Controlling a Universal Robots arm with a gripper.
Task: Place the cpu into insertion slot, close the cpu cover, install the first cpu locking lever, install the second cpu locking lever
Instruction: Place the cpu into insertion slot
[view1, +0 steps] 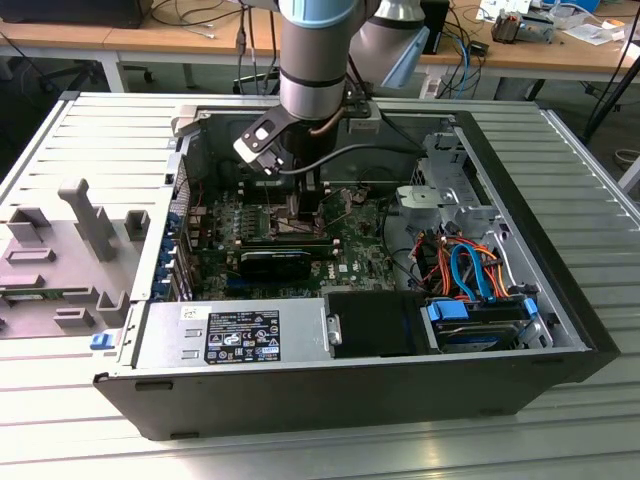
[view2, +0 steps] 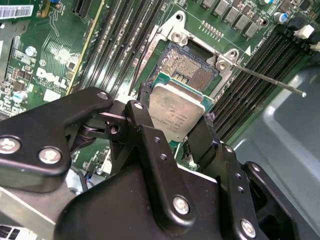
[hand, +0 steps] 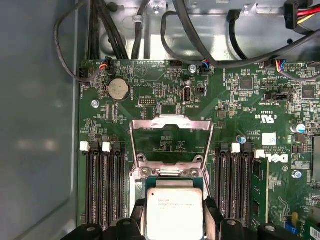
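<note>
Exterior view: grey fixture plate (view1: 70, 250) lay on the counter (view1: 570, 440), at 9 o'clock of the open computer case (view1: 350, 390). My hand (view1: 300, 208) was down over the green board (view1: 350, 248). Second wrist view: my fingers (view2: 136, 112) were closed on the cpu (view2: 176, 116) by its edges, holding it partly over the insertion slot (view2: 187, 67), unseated. First wrist view: cpu cover (hand: 170, 122) stood raised.

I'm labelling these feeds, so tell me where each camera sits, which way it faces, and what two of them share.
Exterior view: off the arm, above the open computer case, looking down into it; the arm reaches in.
First wrist view: on the arm, facing the motherboard and open cpu cover; fingers show.
Second wrist view: on the arm, slanting past the fingers toward the insertion slot.
Shared: both wrist views show the cpu between the fingers.
</note>
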